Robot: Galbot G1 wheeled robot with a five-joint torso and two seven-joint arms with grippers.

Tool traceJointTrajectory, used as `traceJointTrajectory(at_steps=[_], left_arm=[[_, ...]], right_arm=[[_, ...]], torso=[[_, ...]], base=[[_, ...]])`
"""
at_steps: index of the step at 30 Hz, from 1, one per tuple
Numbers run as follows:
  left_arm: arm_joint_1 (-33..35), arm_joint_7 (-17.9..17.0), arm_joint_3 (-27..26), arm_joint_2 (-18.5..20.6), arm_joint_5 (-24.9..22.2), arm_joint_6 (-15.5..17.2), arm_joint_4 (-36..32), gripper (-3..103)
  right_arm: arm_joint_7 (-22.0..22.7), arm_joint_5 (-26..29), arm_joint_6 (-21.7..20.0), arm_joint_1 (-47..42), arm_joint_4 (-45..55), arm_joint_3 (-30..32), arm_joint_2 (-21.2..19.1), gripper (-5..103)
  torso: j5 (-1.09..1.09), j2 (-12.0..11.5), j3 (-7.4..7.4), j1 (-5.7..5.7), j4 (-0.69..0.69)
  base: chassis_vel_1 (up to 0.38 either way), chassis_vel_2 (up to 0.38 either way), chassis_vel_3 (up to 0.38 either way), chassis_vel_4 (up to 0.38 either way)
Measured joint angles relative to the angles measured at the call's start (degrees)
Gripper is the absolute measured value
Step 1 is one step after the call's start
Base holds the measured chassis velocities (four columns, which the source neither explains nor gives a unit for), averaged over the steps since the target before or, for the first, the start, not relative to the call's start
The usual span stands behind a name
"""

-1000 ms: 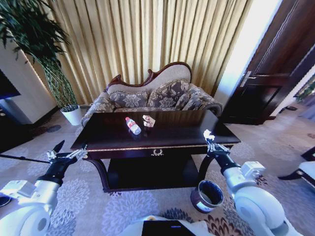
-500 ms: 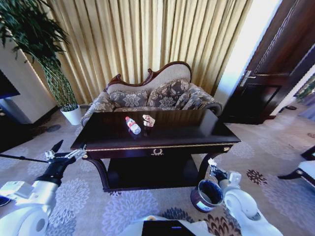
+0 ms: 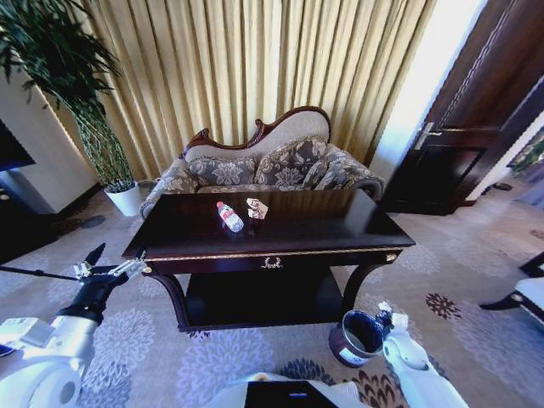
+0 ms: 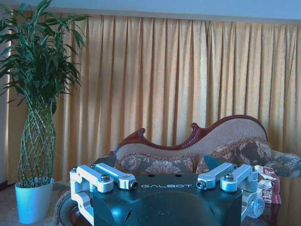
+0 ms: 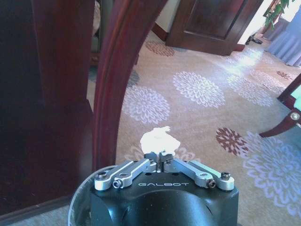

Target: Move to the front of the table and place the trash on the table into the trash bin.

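Trash bin [image 3: 357,337], apparently empty, right end effector [image 5: 160,154] pinching paper wad [image 5: 159,140]

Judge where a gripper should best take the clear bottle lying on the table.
Grip the bottle across its labelled middle, coming from above. It lies on its side on the table, cap toward the sofa, so its round body likely suits fingers closing across it; the wrapper lies close beside.

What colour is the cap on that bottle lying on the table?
Red, clearest in the head view: bottle.
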Motion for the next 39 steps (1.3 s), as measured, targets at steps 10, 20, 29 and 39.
traceJointTrajectory(at_steps=[10, 20, 29, 39], left_arm=[[-0.2, 0.0, 0.2, -0.4, 0.4, 0.0, 0.0, 100], [0.0, 0.0, -0.2, -0.3, 0.3, 0.0, 0.0, 100], [0.0, -0.1, -0.4, -0.2, 0.2, 0.0, 0.0, 100], [-0.1, -0.1, -0.4, -0.2, 0.0, 0.0, 0.0, 100]], right_arm=[[0.3, -0.8, 0.6, 0.9, -1.0, -0.4, -0.4, 35], [0.3, -0.6, 0.6, 1.2, -0.5, -0.7, -0.7, 74], [0.3, -0.3, 0.6, 0.8, -0.2, -0.5, -0.8, 100], [0.3, -0.1, 0.6, -0.1, 0.3, 0.0, -0.7, 100]], torso=[[-0.01, 0.0, 0.00, -0.01, 0.00], [-0.01, 0.0, 0.00, 0.00, 0.00], [-0.01, 0.0, 0.00, -0.01, 0.00], [0.00, 0.0, 0.00, -0.01, 0.00]], base=[[0.000, 0.000, 0.000, 0.000], [0.000, 0.000, 0.000, 0.000], [0.000, 0.000, 0.000, 0.000], [0.000, 0.000, 0.000, 0.000]])
